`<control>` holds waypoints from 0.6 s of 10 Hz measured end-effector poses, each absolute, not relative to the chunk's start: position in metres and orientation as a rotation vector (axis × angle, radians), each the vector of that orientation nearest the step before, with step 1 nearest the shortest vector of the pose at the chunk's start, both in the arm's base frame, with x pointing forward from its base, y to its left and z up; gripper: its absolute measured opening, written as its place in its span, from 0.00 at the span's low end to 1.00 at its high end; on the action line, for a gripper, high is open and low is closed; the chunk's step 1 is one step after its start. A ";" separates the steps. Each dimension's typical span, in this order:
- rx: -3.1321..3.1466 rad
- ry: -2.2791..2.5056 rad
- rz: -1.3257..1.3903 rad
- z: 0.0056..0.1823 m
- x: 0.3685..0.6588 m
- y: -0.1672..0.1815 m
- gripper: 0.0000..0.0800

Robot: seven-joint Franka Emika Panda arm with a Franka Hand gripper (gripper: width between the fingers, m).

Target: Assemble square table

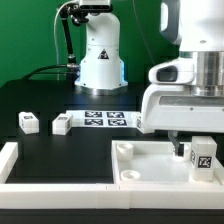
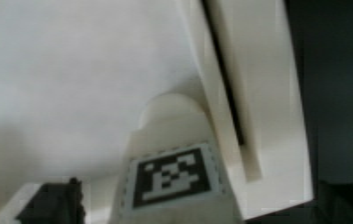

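1. At the middle left of the exterior view, one loose leg point(image 1: 28, 122) and a second loose leg point(image 1: 62, 125) are seen on the black worktop point(image 1: 60, 150), well apart from the table top.
2. At the centre lies one marker board point(image 1: 105, 119). Below it, the one square table top point(image 1: 140, 168) fills the lower centre and right.
3. At the lower right, a third leg point(image 1: 204, 158) stands upright in the table top's corner. The end effector point(image 1: 199, 150) is placed around it with its jaws apparently apart and nothing clamped, though the far finger is hidden.
4. If the leg is only loosely seated, it could be tipped by a brushing finger as the end effector is raised.
5. Four legs are counted; the fourth is partly hidden behind the end effector.
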State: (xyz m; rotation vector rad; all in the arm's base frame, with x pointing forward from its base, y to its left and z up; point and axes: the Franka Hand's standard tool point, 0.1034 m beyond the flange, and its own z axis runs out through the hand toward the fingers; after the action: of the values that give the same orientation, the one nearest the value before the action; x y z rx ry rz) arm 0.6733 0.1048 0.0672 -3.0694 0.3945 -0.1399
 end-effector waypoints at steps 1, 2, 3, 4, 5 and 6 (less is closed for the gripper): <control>-3.084 0.363 -0.129 0.069 0.673 0.109 0.81; -3.078 0.412 -0.131 0.068 0.673 0.106 0.77; -3.073 0.436 -0.131 0.068 0.673 0.106 0.77; -3.063 0.493 -0.129 0.067 0.673 0.106 0.55; -3.039 0.609 -0.126 0.067 0.673 0.106 0.55; -3.008 0.734 -0.123 0.067 0.673 0.106 0.36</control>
State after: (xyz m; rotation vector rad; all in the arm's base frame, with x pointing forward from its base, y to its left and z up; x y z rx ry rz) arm 0.6727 0.1062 0.0672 -3.0079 0.7336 -0.1228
